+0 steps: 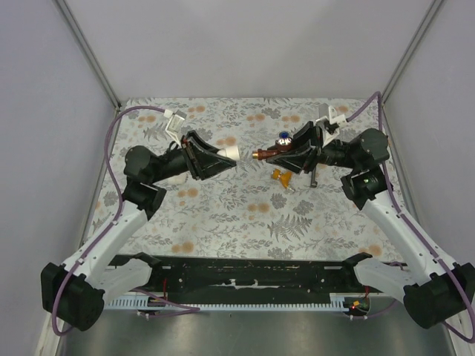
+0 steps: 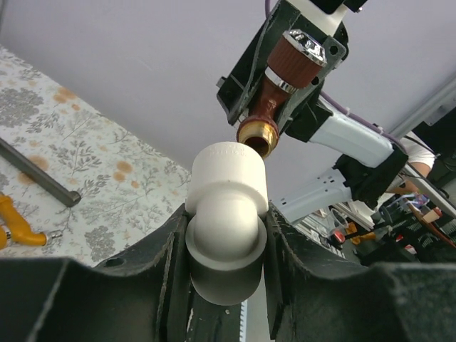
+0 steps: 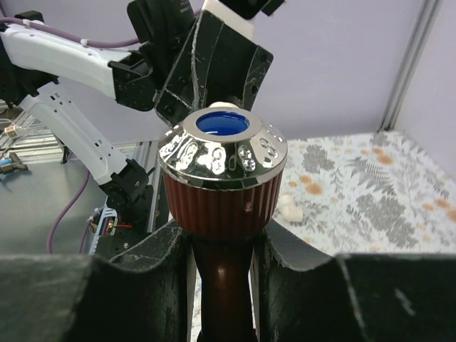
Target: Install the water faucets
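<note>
Floral tabletop ahead of you carries an orange faucet and a grey T-tool near your right gripper. It pinches the reddish-brown faucet, whose brass end sits close to the white elbow clamped in your left gripper.

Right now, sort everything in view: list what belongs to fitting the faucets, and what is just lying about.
Part of the job:
- brown faucet, held in the right tool
- elbow, held in the left tool, facing the faucet's threaded end
- orange faucet, not yet picked up

Lying about:
- grey rod
- small white fitting
</note>
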